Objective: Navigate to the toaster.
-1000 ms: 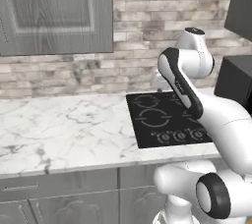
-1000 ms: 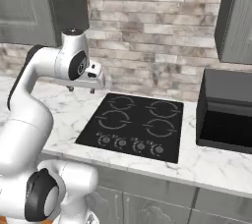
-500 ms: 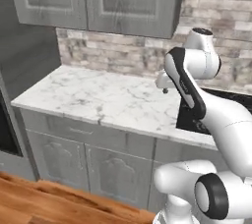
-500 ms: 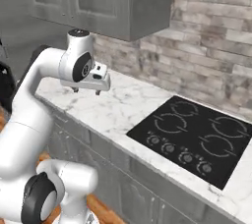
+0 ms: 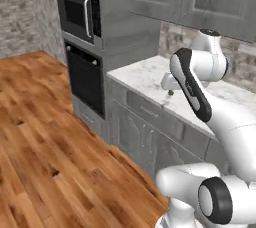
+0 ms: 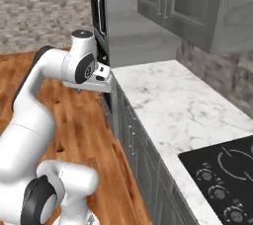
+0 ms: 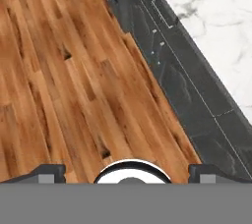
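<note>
The toaster is out of view. My gripper [image 5: 170, 88] hangs just off the front edge of the marble counter [image 6: 184, 106], pointing down; from the right base camera the gripper [image 6: 97, 87] sits beside the counter's near corner. In the hand view the gripper [image 7: 127, 173] is open, its two dark fingertips [image 7: 47, 171] wide apart with nothing between them, above the wooden floor [image 7: 59, 80] and the grey cabinet fronts [image 7: 172, 75].
A tall grey column holds a microwave [image 5: 77, 13] over a wall oven [image 5: 86, 79] at the counter's end. A black cooktop [image 6: 225, 179] lies at the lower right. Upper cabinets [image 6: 183, 2] hang above. Open wooden floor [image 5: 40, 137] spreads to the left.
The whole picture has swung: the base has moved, so the cooktop slid away and the oven column and wooden floor came into view. The arm keeps its pose.
</note>
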{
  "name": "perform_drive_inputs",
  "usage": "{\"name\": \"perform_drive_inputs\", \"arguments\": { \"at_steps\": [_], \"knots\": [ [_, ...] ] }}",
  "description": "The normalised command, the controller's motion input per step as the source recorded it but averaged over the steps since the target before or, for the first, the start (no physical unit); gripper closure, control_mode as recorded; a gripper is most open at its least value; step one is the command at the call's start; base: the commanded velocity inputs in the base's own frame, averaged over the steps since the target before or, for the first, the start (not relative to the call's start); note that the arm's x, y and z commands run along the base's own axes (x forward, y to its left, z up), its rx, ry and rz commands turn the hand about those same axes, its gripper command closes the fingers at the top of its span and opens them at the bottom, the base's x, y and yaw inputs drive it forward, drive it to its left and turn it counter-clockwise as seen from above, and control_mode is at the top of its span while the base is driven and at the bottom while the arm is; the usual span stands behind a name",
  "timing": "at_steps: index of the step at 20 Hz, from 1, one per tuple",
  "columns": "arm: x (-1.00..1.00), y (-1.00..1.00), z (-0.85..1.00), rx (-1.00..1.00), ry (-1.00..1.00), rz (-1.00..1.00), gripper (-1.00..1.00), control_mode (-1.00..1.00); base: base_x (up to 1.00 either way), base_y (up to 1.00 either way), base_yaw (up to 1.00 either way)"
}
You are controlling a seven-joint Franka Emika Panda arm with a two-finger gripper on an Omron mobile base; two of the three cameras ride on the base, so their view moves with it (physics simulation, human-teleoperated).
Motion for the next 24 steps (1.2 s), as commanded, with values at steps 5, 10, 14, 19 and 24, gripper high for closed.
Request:
{"name": "perform_drive_inputs", "arguments": {
  "at_steps": [5, 10, 14, 19, 24],
  "knots": [
    [0.00, 0.00, 0.00, 0.00, 0.00, 0.00, -1.00, 1.00, -0.22, -0.01, 0.95],
    [0.00, 0.00, 0.00, 0.00, 0.00, 0.00, -1.00, 1.00, -0.35, 0.00, 1.00],
    [0.00, 0.00, 0.00, 0.00, 0.00, 0.00, -1.00, 1.00, -0.28, 0.00, 1.00],
    [0.00, 0.00, 0.00, 0.00, 0.00, 0.00, -1.00, 1.00, 0.13, -0.19, 0.78],
    [0.00, 0.00, 0.00, 0.00, 0.00, 0.00, -1.00, 1.00, 0.89, -0.54, 0.44]
  ]
}}
